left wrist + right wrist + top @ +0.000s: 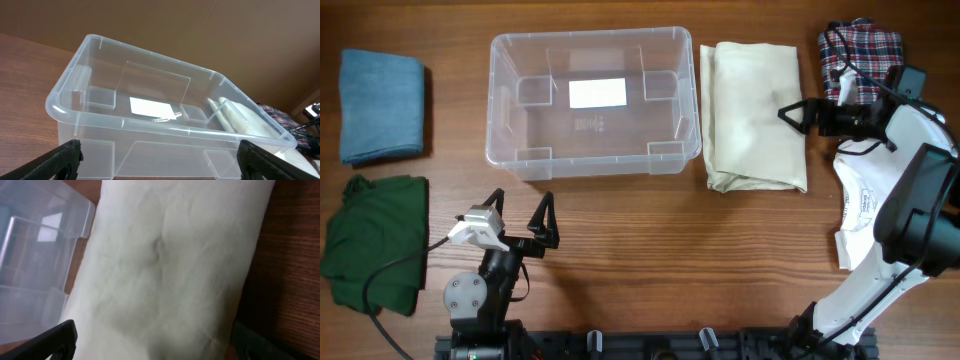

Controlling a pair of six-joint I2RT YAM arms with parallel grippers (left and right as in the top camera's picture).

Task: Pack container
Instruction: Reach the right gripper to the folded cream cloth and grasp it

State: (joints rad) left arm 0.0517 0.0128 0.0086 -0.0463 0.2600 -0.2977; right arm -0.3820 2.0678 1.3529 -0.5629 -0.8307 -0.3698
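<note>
The right gripper (155, 347), jaws spread wide and holding nothing, hangs just over the cream cloth (170, 265), beside a corner of the container (40, 255). The left gripper (160, 167), equally wide and bare, faces the container's long side. From above, the container sits upright at the table's far middle, long axis running left to right, white label (597, 93) on its base. Only that view shows the blue cloth (382, 105), green cloth (375, 240) and plaid shirt (860, 45).

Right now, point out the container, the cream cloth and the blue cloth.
container (496, 100), overhead view, left wall.
cream cloth (755, 115), overhead view, middle of the fold.
blue cloth (382, 105), overhead view, centre.
</note>
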